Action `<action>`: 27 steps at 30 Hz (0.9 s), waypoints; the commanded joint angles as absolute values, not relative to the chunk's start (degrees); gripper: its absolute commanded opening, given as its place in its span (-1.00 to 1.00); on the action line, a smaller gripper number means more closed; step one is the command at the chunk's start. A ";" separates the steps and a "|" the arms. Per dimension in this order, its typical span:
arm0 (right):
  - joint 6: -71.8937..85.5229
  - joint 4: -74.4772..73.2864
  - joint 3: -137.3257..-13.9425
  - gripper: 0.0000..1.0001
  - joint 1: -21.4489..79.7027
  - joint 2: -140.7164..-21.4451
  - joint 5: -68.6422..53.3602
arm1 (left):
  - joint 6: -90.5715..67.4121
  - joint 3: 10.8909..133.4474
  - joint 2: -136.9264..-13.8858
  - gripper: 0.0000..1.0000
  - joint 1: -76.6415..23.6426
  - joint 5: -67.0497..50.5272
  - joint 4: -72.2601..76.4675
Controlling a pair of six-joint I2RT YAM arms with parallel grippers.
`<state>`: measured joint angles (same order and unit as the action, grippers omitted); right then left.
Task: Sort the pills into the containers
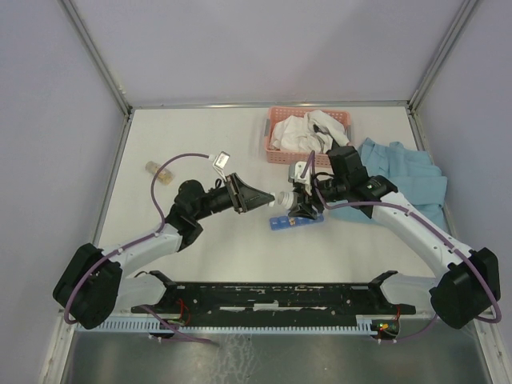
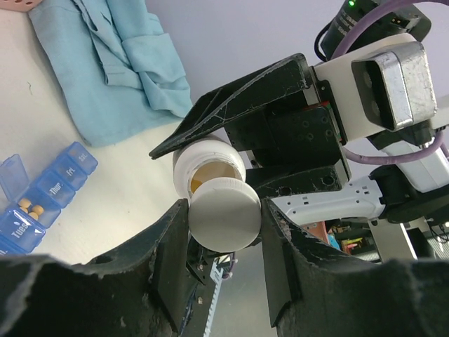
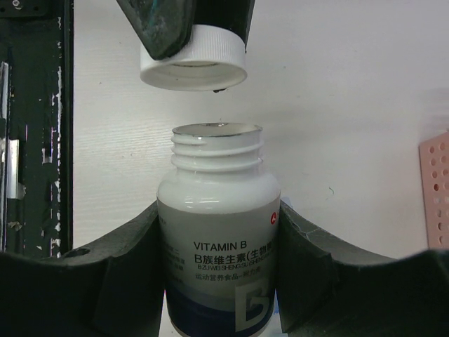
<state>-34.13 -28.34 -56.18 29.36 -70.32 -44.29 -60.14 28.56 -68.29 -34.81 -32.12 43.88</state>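
Note:
My right gripper is shut on a white Vitamin B bottle, held sideways above the table. The bottle's mouth is open and yellow pills show inside. My left gripper is shut on the bottle's white ribbed cap, held a short gap off the mouth. The two grippers meet at table centre. The blue translucent pill-organiser strip lies on the table just below them. In the left wrist view it has one lid raised and a few yellow pills in one compartment.
A pink slotted basket of white cloth stands at the back centre. A light blue cloth lies at the right, under the right arm. A small clear bottle with tan contents lies at the left.

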 commanded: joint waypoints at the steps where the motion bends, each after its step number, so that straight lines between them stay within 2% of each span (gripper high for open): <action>1: -32.85 -27.92 -59.06 -0.99 30.66 -68.93 -42.04 | -61.48 30.79 -68.95 -0.28 -36.22 -29.03 46.95; 27: -32.10 -28.24 -59.89 -0.99 34.07 -69.30 -38.23 | -59.64 32.25 -70.27 -0.28 -39.62 -25.88 43.07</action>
<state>-32.60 -29.21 -57.06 33.45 -70.32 -38.79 -60.14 29.61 -70.26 -38.83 -26.02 41.69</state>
